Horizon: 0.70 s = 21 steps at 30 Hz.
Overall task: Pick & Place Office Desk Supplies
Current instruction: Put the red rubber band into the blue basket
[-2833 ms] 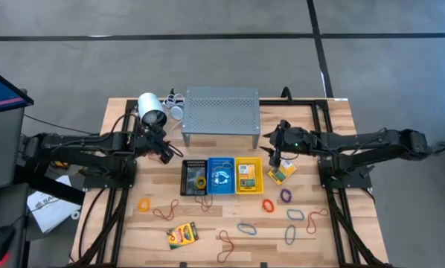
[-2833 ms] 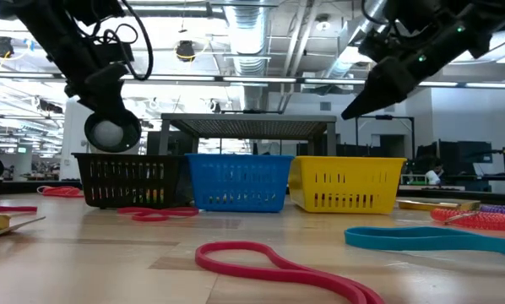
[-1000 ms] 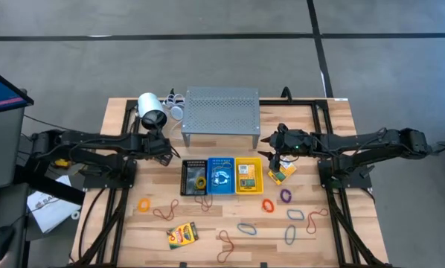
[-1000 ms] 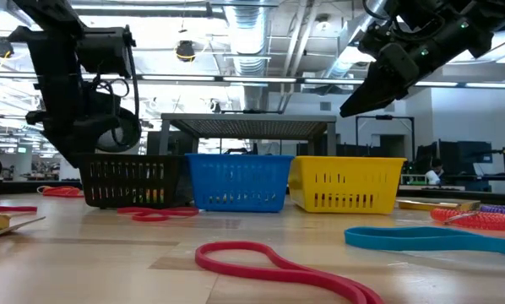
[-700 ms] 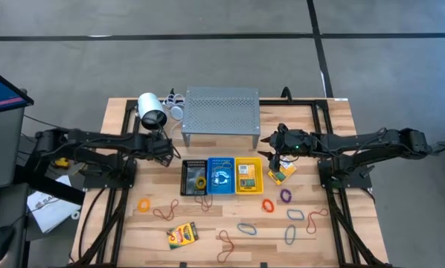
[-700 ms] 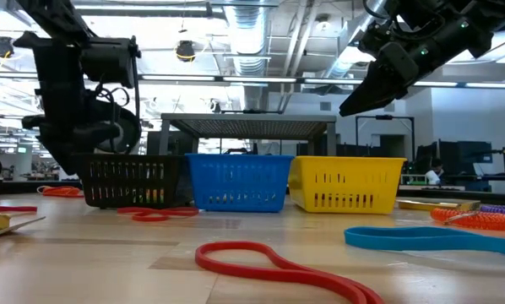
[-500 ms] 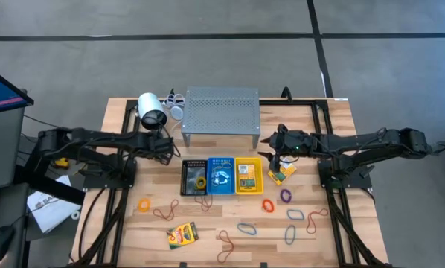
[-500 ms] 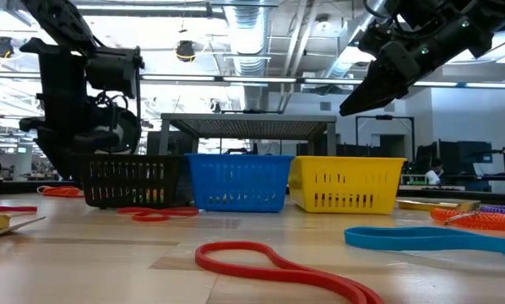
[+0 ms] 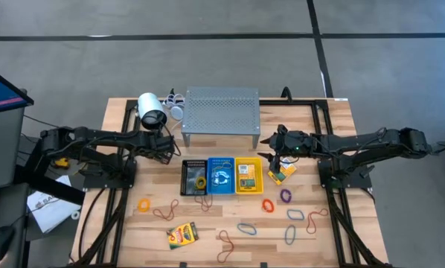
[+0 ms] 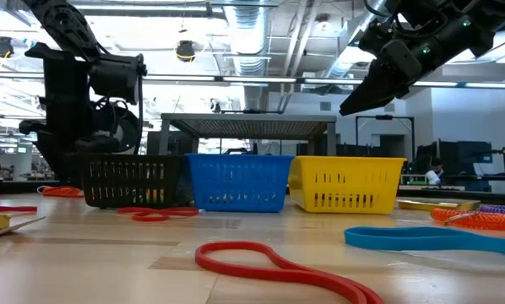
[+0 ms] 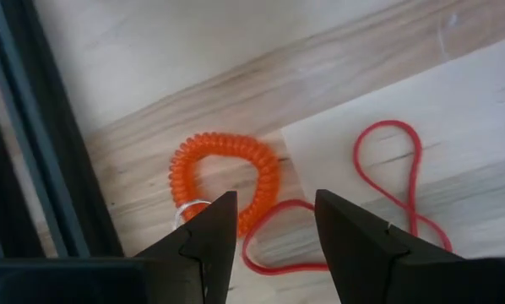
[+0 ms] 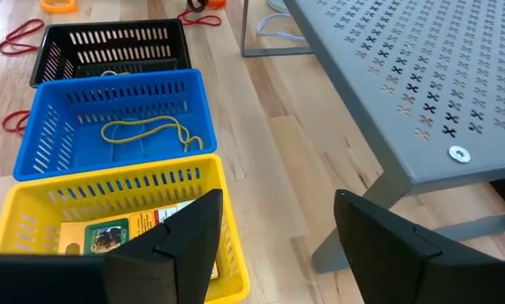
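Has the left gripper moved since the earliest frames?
Yes. The left gripper, jaws open, has moved down toward the table and slightly to the front left.

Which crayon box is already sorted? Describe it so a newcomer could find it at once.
Start at the grey perforated shelf; in front of it stand three baskets. The crayon box lies inside the yellow basket, the rightmost; the other two boxes lie on bare wood.
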Tool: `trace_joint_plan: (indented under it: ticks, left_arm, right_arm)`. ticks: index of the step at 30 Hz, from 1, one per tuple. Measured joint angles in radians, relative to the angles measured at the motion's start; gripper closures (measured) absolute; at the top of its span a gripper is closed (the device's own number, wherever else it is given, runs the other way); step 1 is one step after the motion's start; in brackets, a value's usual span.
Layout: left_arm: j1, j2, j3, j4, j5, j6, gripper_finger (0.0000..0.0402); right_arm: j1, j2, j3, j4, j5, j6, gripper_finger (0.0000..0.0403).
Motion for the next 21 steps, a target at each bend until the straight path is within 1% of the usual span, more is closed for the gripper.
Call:
trace_joint_plan:
  ticks: [3,9,18,21]
  left_arm:
    - [0.000,0.000,0.000,0.021,0.022,0.002,0.0247]
    - [0.000,0.000,0.000,0.031,0.030,0.000,0.0247]
    - [0.000,0.000,0.000,0.011,0.082,0.002,0.0247]
    - [-0.001,0.000,0.000,0.011,0.117,0.001,0.0247]
  right_arm:
    - [0.000,0.000,0.000,0.000,0.000,-0.001,0.0179]
    - [0.000,0.000,0.000,0.000,0.000,-0.001,0.0179]
    - [0.000,0.000,0.000,0.000,0.000,-0.001,0.0179]
    - [0.000,0.000,0.000,0.000,0.000,-0.001,0.0179]
